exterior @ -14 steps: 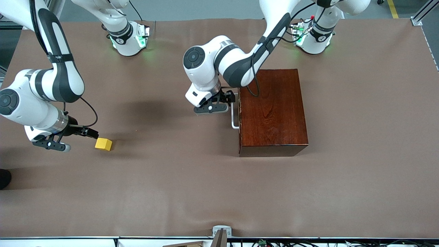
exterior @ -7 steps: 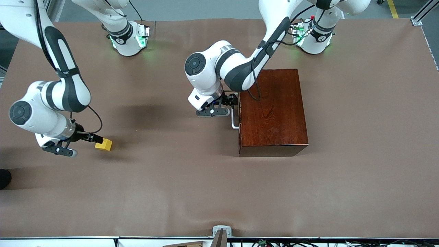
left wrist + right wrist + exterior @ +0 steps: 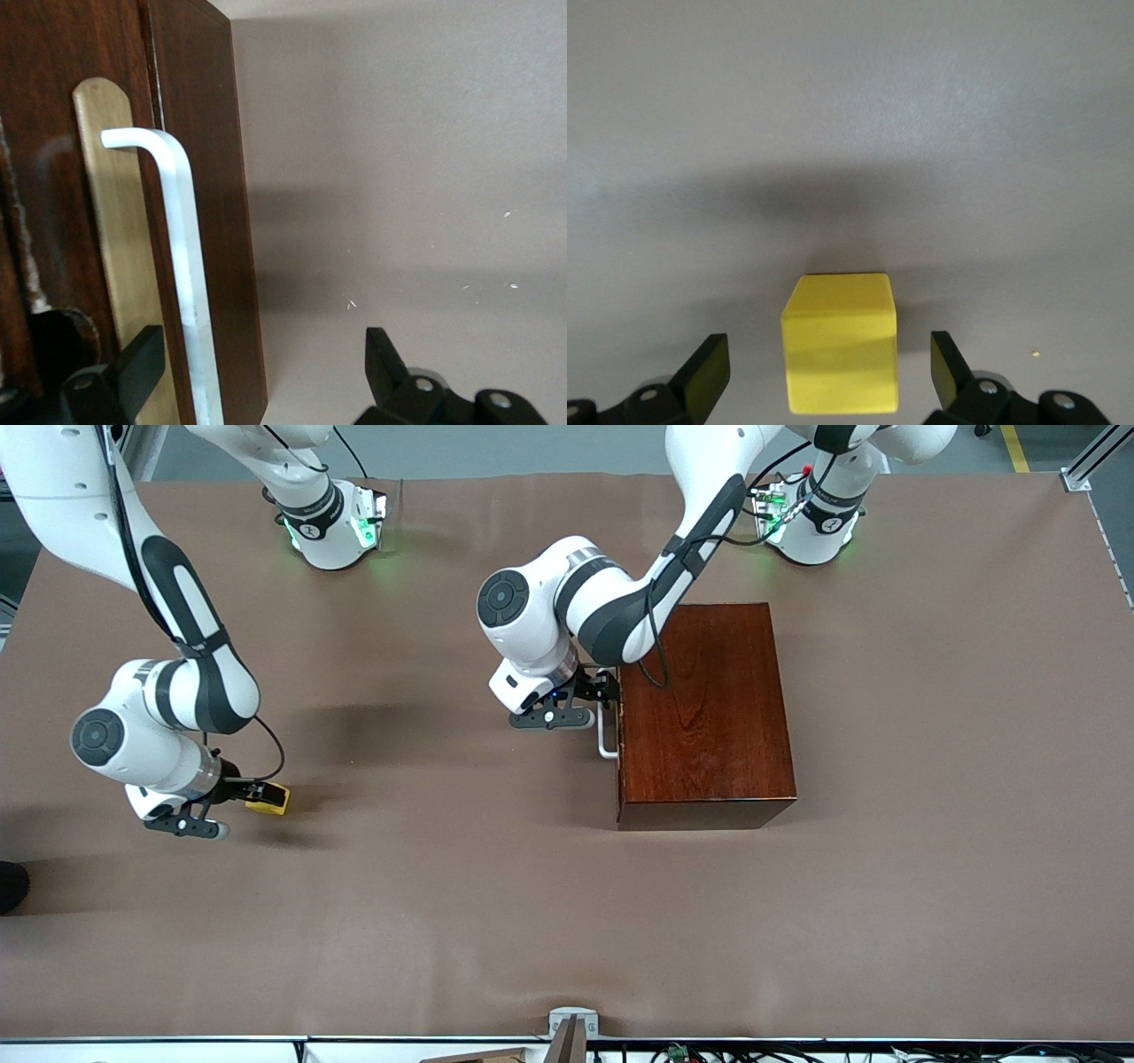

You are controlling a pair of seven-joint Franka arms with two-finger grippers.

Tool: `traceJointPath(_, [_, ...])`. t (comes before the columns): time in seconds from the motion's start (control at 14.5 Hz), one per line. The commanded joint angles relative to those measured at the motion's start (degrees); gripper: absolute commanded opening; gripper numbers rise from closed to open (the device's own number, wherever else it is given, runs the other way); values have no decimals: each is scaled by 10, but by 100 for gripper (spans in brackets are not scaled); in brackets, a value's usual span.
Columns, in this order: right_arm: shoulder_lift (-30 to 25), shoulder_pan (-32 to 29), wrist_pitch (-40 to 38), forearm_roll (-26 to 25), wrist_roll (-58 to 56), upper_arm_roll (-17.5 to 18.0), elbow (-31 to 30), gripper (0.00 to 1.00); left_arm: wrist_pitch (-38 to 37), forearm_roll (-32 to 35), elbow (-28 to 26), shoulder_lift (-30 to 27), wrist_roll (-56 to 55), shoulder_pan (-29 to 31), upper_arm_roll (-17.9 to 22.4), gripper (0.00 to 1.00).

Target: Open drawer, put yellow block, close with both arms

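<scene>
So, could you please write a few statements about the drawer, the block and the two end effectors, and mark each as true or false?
1. The drawer is pulled out of the wooden box. False: it is shut, its front flush with the box.
2. The left end effector is open, with the white handle between its fingers. True.
3. The yellow block is lifted off the table. False: it rests on the table.
4. The right end effector is open, a finger on either side of the block. True.
5. The block lies toward the right arm's end of the table. True.
</scene>
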Motion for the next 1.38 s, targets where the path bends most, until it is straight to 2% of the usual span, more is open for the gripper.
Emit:
traceJointPath(0.0, [11, -5, 8, -2, -6, 5, -1, 100, -2, 12, 11, 10, 6, -4, 3, 100])
traceJointPath(0.35, [19, -5, 8, -2, -5, 5, -7, 99, 22, 10, 13, 10, 2, -4, 3, 100])
traceJointPath(0.42, [19, -5, 8, -2, -5, 5, -5, 71, 30, 9, 13, 10, 0, -4, 3, 100])
traceJointPath(0.55, [19, -6, 7, -2, -6, 5, -4, 29, 45, 8, 13, 12, -16, -4, 2, 100])
traceJointPath(0.62, [19, -5, 4, -2, -6, 5, -3, 3, 50, 6, 13, 14, -17, -4, 1, 100])
traceJointPath(0.9, [17, -5, 0, -9, -17, 5, 21, 0, 81, 4, 14, 18, -49, -5, -3, 100])
traceJointPath(1.31, [12, -3, -22, -10, -126, 6, 62, 0, 142, -36, 16, 33, -84, -5, -4, 100])
